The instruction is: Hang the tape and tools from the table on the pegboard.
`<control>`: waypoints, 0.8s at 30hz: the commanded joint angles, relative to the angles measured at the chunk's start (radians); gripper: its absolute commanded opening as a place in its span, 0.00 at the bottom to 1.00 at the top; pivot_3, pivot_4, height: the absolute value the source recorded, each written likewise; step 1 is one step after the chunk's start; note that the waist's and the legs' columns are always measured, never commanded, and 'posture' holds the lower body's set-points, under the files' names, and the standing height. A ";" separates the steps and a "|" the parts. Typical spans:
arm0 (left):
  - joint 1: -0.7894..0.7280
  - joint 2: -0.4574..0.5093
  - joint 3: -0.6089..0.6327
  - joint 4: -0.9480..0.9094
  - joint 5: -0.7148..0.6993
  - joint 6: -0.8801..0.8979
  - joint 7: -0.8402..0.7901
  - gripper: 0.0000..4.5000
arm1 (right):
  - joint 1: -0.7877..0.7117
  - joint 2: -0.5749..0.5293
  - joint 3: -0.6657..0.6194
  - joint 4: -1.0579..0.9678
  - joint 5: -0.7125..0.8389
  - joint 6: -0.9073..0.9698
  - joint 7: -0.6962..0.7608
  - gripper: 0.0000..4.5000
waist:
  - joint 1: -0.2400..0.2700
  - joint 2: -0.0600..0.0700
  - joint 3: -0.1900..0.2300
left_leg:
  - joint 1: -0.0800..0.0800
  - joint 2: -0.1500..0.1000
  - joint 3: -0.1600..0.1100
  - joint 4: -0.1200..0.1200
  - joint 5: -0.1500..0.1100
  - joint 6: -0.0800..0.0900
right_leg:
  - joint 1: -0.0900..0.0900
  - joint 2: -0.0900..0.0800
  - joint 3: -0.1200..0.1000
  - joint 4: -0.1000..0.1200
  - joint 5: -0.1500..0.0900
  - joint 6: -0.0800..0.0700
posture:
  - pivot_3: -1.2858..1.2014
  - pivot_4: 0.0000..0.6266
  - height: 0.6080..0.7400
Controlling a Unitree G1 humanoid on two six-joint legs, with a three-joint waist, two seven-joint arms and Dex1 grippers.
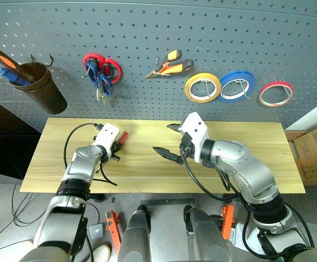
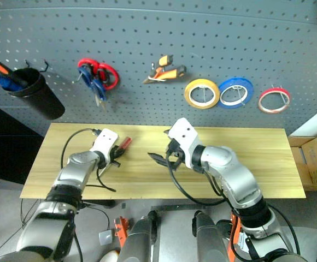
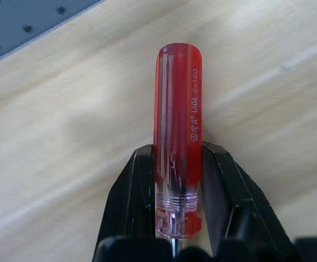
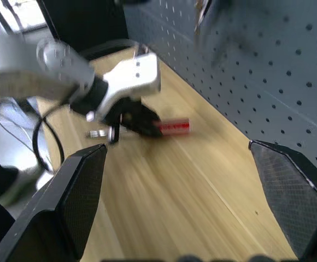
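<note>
My left gripper (image 1: 118, 144) is shut on the slim red-handled screwdriver (image 3: 177, 131), whose handle sticks out past the fingertips (image 3: 138, 188) close over the table (image 1: 246, 158). The right wrist view has that same red handle (image 4: 174, 126) in the left gripper. My right gripper (image 1: 168, 140) hovers open and empty over the table's middle. On the pegboard (image 1: 147, 33) hang the red tape (image 1: 275, 93), the orange-and-black pliers (image 1: 169, 65) and the dark blue scissors (image 1: 99, 76).
Red-handled scissors (image 1: 110, 66) share the hook with the blue ones. A yellow roll (image 1: 202, 87) and a blue roll (image 1: 238, 85) hang beside the red tape. A dark cup (image 1: 41, 87) at the board's left holds an orange-handled screwdriver (image 1: 0, 55). A cardboard box (image 1: 314, 153) stands to the right.
</note>
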 commanded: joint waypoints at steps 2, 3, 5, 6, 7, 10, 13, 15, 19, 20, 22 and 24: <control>0.100 -0.027 0.098 -0.385 -0.061 0.118 0.077 0.18 | 0.021 0.062 -0.123 -0.107 0.168 0.050 -0.008 1.00 | 0.008 -0.001 -0.001 | 0.000 0.000 -0.001 0.000 0.000 0.000 | 0.000 0.000 0.000 0.000 0.000 0.000 | 0.53 0.44 1.00; 0.116 -0.030 0.104 -0.431 -0.064 0.135 0.085 0.18 | 0.022 0.068 -0.136 -0.117 0.190 0.061 -0.011 1.00 | 0.009 -0.002 -0.002 | 0.000 0.000 -0.001 0.000 0.000 0.000 | 0.000 0.000 -0.001 0.000 0.000 0.000 | 0.53 0.44 1.00; 0.163 -0.049 0.134 -0.569 -0.062 0.146 0.138 0.18 | 0.030 0.090 -0.168 -0.146 0.254 0.075 -0.014 1.00 | 0.010 -0.002 -0.003 | 0.000 0.000 -0.002 0.000 0.000 0.000 | 0.000 0.000 -0.001 0.000 0.000 0.000 | 0.55 0.39 1.00; 0.184 -0.059 0.149 -0.630 -0.064 0.149 0.161 0.18 | 0.033 0.101 -0.182 -0.158 0.286 0.084 -0.018 1.00 | 0.010 -0.003 -0.005 | 0.000 0.000 -0.001 0.000 0.000 0.000 | 0.000 0.000 -0.001 0.000 0.000 0.000 | 0.55 0.38 1.00; 0.203 -0.065 0.158 -0.684 -0.057 0.138 0.184 0.18 | 0.035 0.110 -0.194 -0.167 0.318 0.088 -0.019 1.00 | 0.011 -0.003 -0.007 | 0.000 0.000 -0.001 0.000 0.000 0.000 | 0.000 0.000 -0.001 0.000 0.001 0.000 | 0.56 0.36 1.00; 0.239 -0.074 0.184 -0.826 -0.015 0.112 0.264 0.18 | 0.017 0.142 -0.226 -0.166 0.412 0.102 -0.027 1.00 | 0.018 -0.009 -0.018 | 0.000 -0.001 -0.002 0.000 0.000 0.000 | 0.001 -0.001 -0.001 -0.001 0.001 0.001 | 0.58 0.28 1.00; 0.260 -0.063 0.186 -0.909 0.031 0.086 0.311 0.18 | -0.005 0.165 -0.236 -0.139 0.457 0.096 -0.042 1.00 | 0.031 -0.011 -0.044 | 0.000 0.000 -0.002 0.000 0.000 0.000 | 0.001 0.000 -0.003 -0.001 0.001 0.000 | 0.59 0.24 1.00; 0.256 -0.062 0.197 -0.946 0.073 0.060 0.362 0.18 | -0.021 0.183 -0.242 -0.122 0.488 0.088 -0.050 1.00 | 0.041 -0.010 -0.059 | 0.000 -0.001 -0.002 0.000 0.000 -0.001 | 0.001 0.000 -0.002 -0.001 0.001 0.000 | 0.60 0.21 1.00; 0.221 -0.045 0.208 -0.929 0.134 -0.005 0.430 0.18 | -0.054 0.195 -0.235 -0.087 0.503 0.065 -0.052 1.00 | 0.064 -0.012 -0.089 | 0.002 -0.001 -0.001 0.000 0.000 -0.001 | 0.004 0.000 -0.003 -0.003 0.001 0.000 | 0.60 0.17 1.00; 0.210 -0.041 0.214 -0.916 0.145 -0.017 0.446 0.18 | -0.059 0.194 -0.230 -0.081 0.502 0.060 -0.048 1.00 | 0.066 -0.012 -0.094 | 0.003 -0.001 -0.001 0.000 0.000 -0.001 | 0.004 0.000 -0.003 -0.003 0.001 -0.001 | 0.60 0.17 1.00; 0.176 -0.032 0.234 -0.881 0.155 -0.035 0.474 0.18 | -0.066 0.194 -0.221 -0.071 0.497 0.048 -0.044 1.00 | 0.074 -0.014 -0.104 | 0.003 -0.001 -0.001 0.000 0.000 -0.001 | 0.004 0.000 -0.003 -0.003 0.002 -0.002 | 0.60 0.15 1.00; 0.152 -0.021 0.245 -0.850 0.160 -0.049 0.486 0.18 | -0.073 0.192 -0.216 -0.062 0.495 0.039 -0.043 1.00 | 0.082 -0.014 -0.118 | 0.003 0.000 0.000 0.000 0.000 -0.001 | 0.004 0.000 -0.003 -0.003 0.002 -0.002 | 0.60 0.13 1.00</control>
